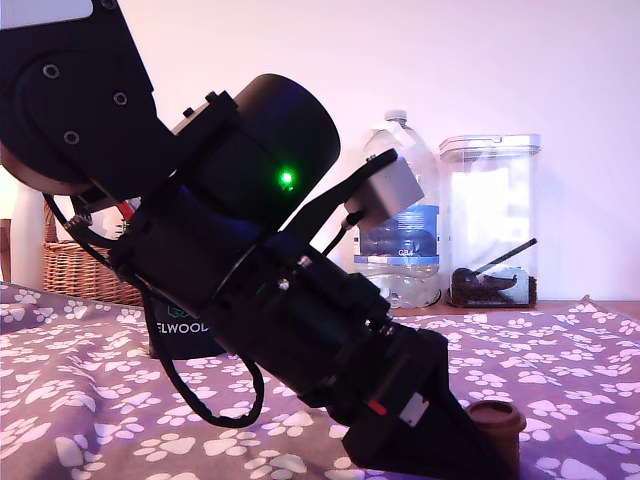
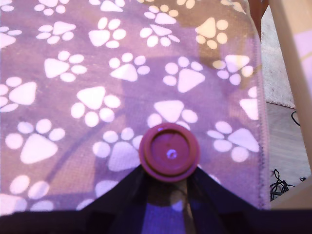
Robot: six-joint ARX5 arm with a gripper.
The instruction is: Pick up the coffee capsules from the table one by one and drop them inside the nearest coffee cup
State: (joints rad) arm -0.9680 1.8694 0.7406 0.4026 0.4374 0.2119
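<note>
Capsule: small dark-brown cup-shaped plastic pod with flanged rim (image 2: 169,152) stands on the purple paw-print tablecloth (image 2: 73,73), directly at the tips of the black gripper (image 2: 168,183), whose spread jaws flank it without visibly clamping. Judged light, rigid, smooth-walled; grasp the body beneath the flange.

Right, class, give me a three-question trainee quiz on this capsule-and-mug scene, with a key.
1. True or false: the capsule stands on the cloth.
2. In the exterior view, the mug is: A) in front of the arm, B) largely hidden behind it, C) inside the basket.
3. Fill in: the tool's two fingers sit either side of the ____.

Key: 1 true; 2 B; 3 capsule.
</note>
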